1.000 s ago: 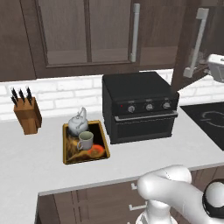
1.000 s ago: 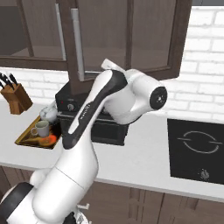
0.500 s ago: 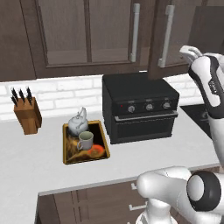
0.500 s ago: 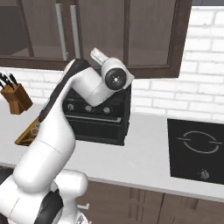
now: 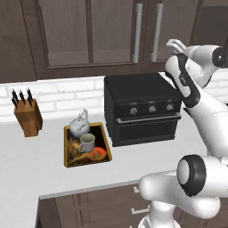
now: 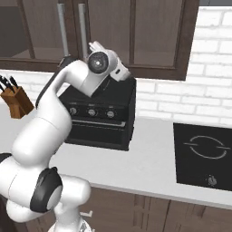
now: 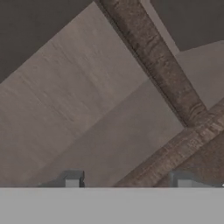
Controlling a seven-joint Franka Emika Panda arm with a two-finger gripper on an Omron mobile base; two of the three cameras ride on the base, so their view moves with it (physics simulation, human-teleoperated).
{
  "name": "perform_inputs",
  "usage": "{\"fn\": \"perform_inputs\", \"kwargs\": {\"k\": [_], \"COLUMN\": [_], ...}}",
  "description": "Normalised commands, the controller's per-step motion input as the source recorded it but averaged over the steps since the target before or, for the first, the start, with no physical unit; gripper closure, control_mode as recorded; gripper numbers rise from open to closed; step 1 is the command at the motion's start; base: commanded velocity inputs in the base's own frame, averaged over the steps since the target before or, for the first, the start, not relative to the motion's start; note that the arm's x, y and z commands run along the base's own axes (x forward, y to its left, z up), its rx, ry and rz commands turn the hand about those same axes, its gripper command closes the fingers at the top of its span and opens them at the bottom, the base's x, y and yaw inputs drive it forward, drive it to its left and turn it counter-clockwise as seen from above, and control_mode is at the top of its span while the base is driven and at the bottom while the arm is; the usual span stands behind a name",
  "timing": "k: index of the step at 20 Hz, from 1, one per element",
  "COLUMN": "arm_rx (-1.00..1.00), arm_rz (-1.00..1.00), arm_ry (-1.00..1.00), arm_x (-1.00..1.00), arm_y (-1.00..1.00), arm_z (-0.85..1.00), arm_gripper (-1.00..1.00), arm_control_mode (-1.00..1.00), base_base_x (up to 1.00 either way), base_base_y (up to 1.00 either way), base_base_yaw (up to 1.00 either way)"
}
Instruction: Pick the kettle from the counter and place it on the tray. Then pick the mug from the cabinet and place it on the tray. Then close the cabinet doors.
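In the hand view, the pincer (image 7: 127,180) shows as two dark fingertips (image 7: 72,179) with a wide gap and nothing between them, so released; they're cut by the bottom of the picture. Beyond them is blurred brown wood panel and a frame rail running diagonally; can't tell which door it is.

From the right base view the arm blocks the counter's left part; tray not visible there. Knife block (image 6: 17,99) is partly cut at 9 o'clock.

Surface: light counter (image 5: 31,164) under a white brick backsplash. Tray (image 5: 67,151) sits on the counter just left of the black oven (image 5: 140,109). Kettle (image 5: 79,127) is on the tray's far end, mug (image 5: 87,143) on the tray at the kettle's 5 o'clock, touching or nearly so, can't tell. Knife block at the kettle's 9 o'clock, well apart. Black cooktop (image 6: 204,154) set into the counter at the oven's 3 o'clock in the right base view.

Cabinet (image 5: 67,40) spans the wall above; cabinet doors (image 5: 113,33) look flush and closed, the two silver bar handles (image 5: 138,33) side by side above the oven.

Arm: folded up over the oven, the wrist raised to cabinet-door height beside the right handle, hand aimed at the door face.
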Motion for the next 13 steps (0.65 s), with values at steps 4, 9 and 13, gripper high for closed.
{"fn": "perform_inputs", "kwargs": {"k": [4, 9, 13], "arm_rx": [0.0, 0.0, 0.0], "arm_rz": [-0.12, -0.1, -0.06], "arm_ry": [0.07, 0.05, 0.07], "arm_x": [0.74, 0.76, 0.68], "arm_y": [0.3, 0.27, 0.14], "arm_z": [-0.2, -0.26, -0.25], "arm_gripper": [-1.0, -1.0, -1.0], "arm_control_mode": [-1.0, -1.0, -1.0], "base_base_x": [0.0, 0.0, 0.0], "base_base_y": [0.0, 0.0, 0.0], "base_base_yaw": [0.0, 0.0, 0.0]}}
